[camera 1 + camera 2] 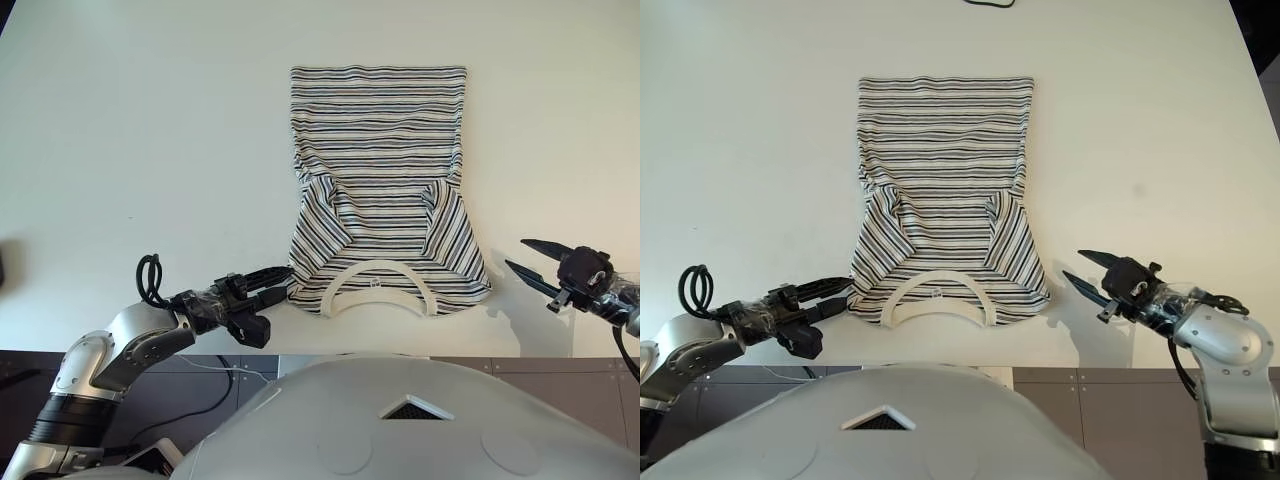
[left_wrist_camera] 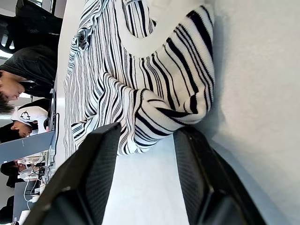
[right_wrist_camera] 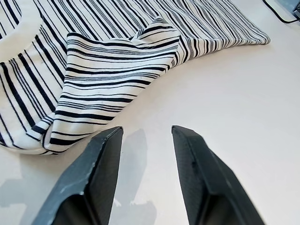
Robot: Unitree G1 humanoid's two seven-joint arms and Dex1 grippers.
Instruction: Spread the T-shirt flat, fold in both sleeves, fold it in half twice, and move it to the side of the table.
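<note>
Left gripper (image 1: 283, 280), fingers part open, is poised at the near shoulder corner of the black-and-white striped fabric T-shirt (image 1: 380, 140). It lies sleeves-in on the white table (image 1: 140, 120). Right gripper (image 1: 1072, 263), equally part open, flanks the opposite corner, probably ready for the half-fold.

T-shirt (image 1: 380, 150) on table (image 1: 120, 150), grippers either side.
The T-shirt lies on the table, collar (image 1: 378, 285) by the near edge, hem (image 1: 378, 72) farther back, both sleeves (image 1: 325, 215) lying over its middle. The left gripper (image 1: 285, 277) is at its near left corner; the right gripper (image 1: 515, 252) is right of the near right corner, apart.
</note>
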